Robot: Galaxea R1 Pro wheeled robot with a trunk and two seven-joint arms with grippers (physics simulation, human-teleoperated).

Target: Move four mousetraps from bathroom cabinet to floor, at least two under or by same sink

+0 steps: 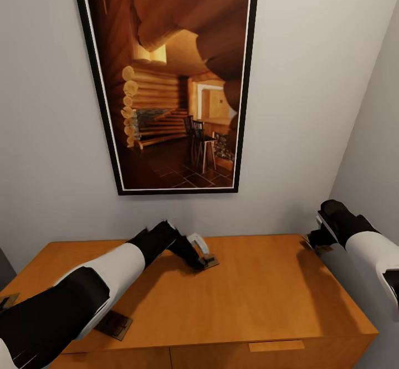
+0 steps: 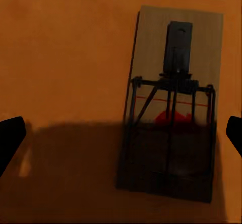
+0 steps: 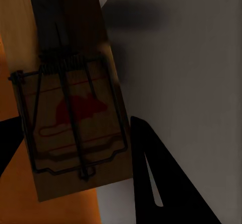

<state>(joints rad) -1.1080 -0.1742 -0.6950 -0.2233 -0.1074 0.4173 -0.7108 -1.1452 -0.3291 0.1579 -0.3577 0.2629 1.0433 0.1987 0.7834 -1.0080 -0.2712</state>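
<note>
I have both arms over the cabinet [image 1: 260,297], each above a mousetrap. The left gripper [image 1: 202,256] hovers over the trap near the middle of the cabinet top [image 2: 171,103]; its fingers are spread wide, and the board lies off-centre between them, nearer one fingertip, with its long axis running across the line between the tips. The right gripper [image 1: 317,240] is at the cabinet's back right corner, where another trap [image 3: 75,113] sits at the edge; I cannot tell its opening. Two more traps lie at the cabinet's front left: one [image 1: 113,324], another [image 1: 8,301]. I judge the right grasp closer.
</note>
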